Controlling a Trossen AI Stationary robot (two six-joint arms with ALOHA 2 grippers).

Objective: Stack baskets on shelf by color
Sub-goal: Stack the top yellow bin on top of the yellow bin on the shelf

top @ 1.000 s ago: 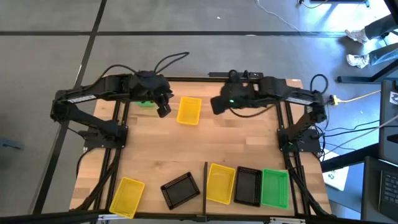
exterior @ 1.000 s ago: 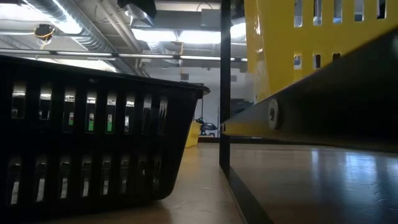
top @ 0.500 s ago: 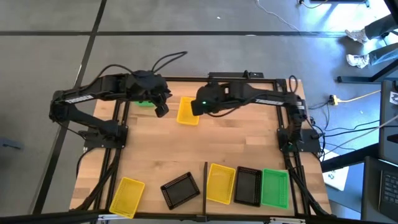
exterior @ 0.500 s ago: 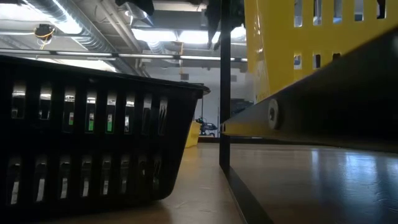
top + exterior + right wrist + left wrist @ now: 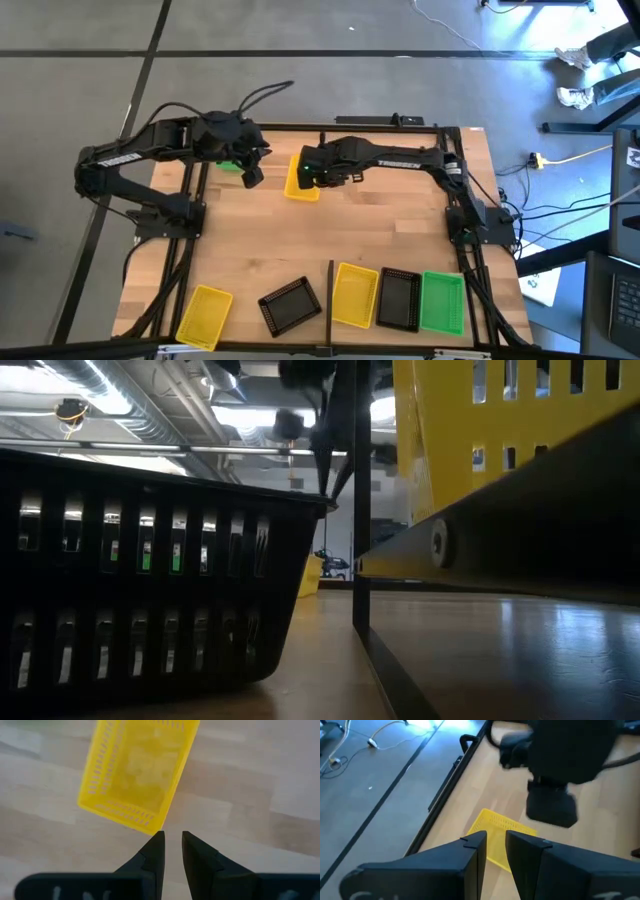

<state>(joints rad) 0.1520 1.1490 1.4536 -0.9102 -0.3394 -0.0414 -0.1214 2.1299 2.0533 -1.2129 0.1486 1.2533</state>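
Observation:
In the high view a yellow basket (image 5: 299,186) lies near the table's far edge. My right gripper (image 5: 309,174) hovers over it with fingers nearly together; in the right wrist view its tips (image 5: 173,836) stand just off the yellow basket's (image 5: 140,775) corner. My left gripper (image 5: 252,176), also nearly closed, hangs to the basket's left, above a partly hidden green basket (image 5: 233,166). The shelf's black bar (image 5: 330,287) is at the near edge; yellow (image 5: 355,295), black (image 5: 400,298) and green (image 5: 442,302) baskets sit side by side on the shelf.
A yellow basket (image 5: 205,315) and a black basket (image 5: 290,305) sit on the planks at the near edge, left of the shelf. The low view is filled by that black basket (image 5: 150,580) and the shelf (image 5: 500,650). Bare planks lie across the table's middle.
My right arm has moved a short way left and down, and its gripper now hangs over the yellow basket at the far edge. My left gripper has drawn back a little toward the left. No basket has moved.

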